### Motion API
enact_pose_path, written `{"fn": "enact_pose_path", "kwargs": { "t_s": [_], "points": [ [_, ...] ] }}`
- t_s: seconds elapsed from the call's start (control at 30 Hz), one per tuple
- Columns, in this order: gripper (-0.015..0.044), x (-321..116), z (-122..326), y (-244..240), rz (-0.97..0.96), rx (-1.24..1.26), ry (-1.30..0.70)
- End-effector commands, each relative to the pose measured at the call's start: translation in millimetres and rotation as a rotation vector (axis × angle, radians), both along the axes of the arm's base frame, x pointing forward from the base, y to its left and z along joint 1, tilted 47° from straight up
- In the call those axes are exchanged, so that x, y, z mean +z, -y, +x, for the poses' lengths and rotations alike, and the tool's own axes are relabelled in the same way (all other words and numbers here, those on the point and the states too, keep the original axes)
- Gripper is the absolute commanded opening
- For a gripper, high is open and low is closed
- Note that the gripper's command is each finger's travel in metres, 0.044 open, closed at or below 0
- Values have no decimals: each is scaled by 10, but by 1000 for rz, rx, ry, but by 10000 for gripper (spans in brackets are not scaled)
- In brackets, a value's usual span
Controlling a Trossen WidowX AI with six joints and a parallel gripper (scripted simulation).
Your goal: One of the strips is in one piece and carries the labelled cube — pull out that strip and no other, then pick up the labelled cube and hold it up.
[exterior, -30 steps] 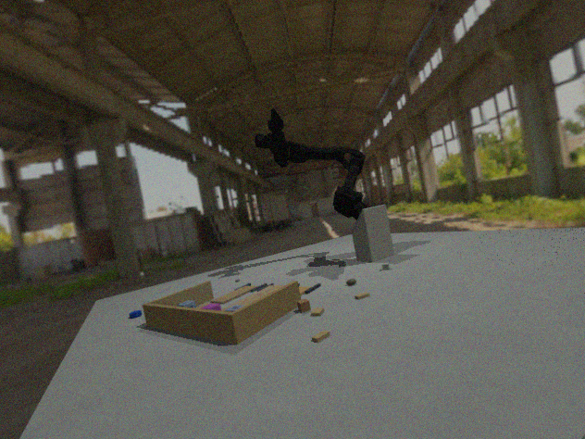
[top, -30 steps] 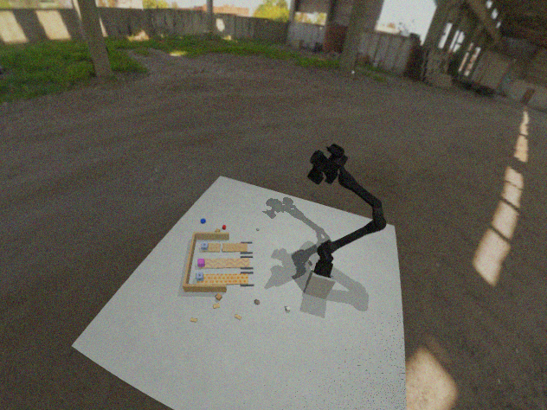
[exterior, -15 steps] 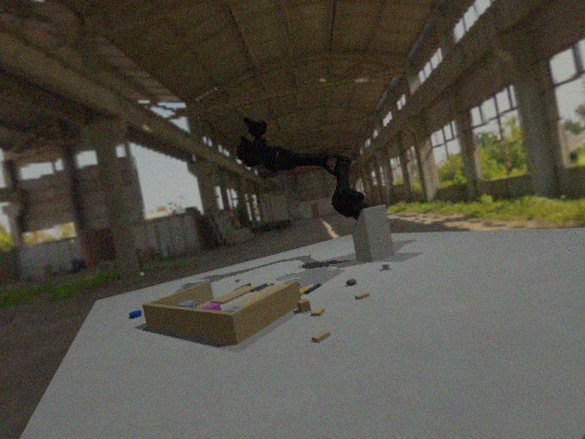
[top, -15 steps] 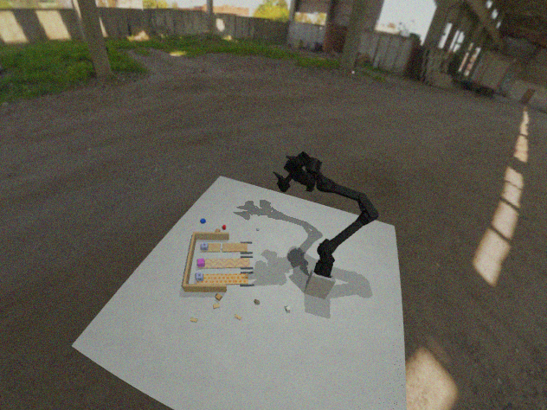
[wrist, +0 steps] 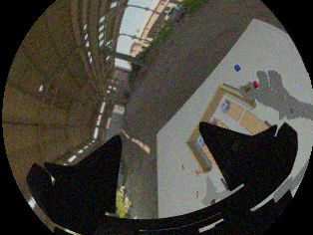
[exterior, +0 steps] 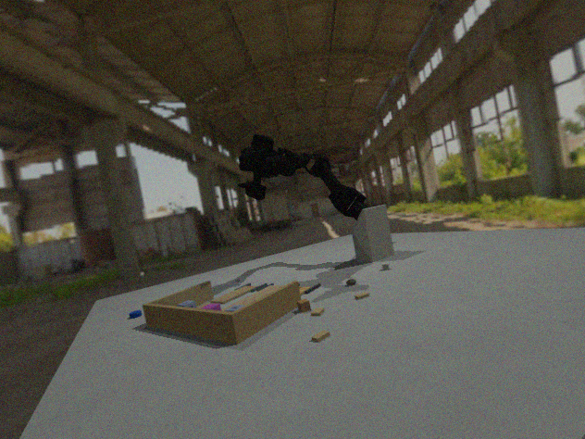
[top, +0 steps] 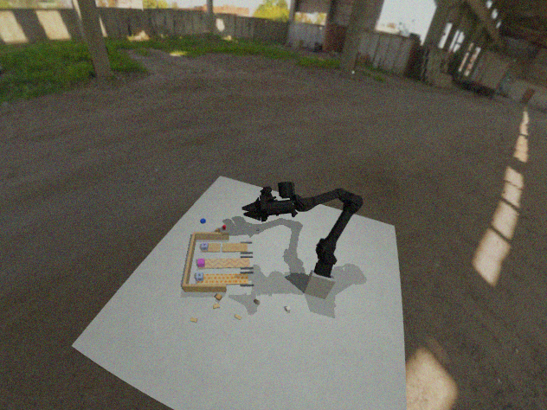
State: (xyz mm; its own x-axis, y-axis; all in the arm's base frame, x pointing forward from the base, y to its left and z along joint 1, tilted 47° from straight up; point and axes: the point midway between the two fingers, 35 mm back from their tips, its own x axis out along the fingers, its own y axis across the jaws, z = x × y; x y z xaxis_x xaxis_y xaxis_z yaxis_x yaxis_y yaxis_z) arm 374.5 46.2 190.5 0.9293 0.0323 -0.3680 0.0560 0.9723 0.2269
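Observation:
My gripper [top: 243, 211] [wrist: 160, 132] is open and empty, high above the table beyond the frame's far side. Three strips lie side by side. The far plain strip [top: 234, 247] [wrist: 254, 121] shows a gap across it; a bluish labelled cube [top: 203, 246] [wrist: 225, 106] is at its inner end. The middle zigzag strip [top: 227, 263] has a magenta cube [top: 201, 262] [exterior: 212, 307]. The near orange-patterned strip [top: 225, 278] shows no gap; a bluish labelled cube [top: 199, 276] [wrist: 200, 141] is at its inner end. A finger hides much of the strips in the wrist view.
A wooden frame [top: 189, 262] [exterior: 189, 322] walls three sides around the strips. Dark rails [top: 246, 271] flank their outer ends. A blue piece [top: 202, 221] [exterior: 135, 313] and a red piece [top: 223, 227] lie beyond; several wooden bits lie on the near side, including a block [top: 218, 296] [exterior: 304, 306].

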Motion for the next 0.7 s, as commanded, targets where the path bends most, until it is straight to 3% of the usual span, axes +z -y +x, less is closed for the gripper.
{"fn": "enact_pose_path", "kwargs": {
  "t_s": [0.0, 0.23, 0.67],
  "points": [
    [400, -713, -176, 114, -405, -92, -138],
    [400, -1277, -660, 339, -979, -163, -330],
    [400, -1285, -673, 345, -992, -164, -334]
  ]
}}
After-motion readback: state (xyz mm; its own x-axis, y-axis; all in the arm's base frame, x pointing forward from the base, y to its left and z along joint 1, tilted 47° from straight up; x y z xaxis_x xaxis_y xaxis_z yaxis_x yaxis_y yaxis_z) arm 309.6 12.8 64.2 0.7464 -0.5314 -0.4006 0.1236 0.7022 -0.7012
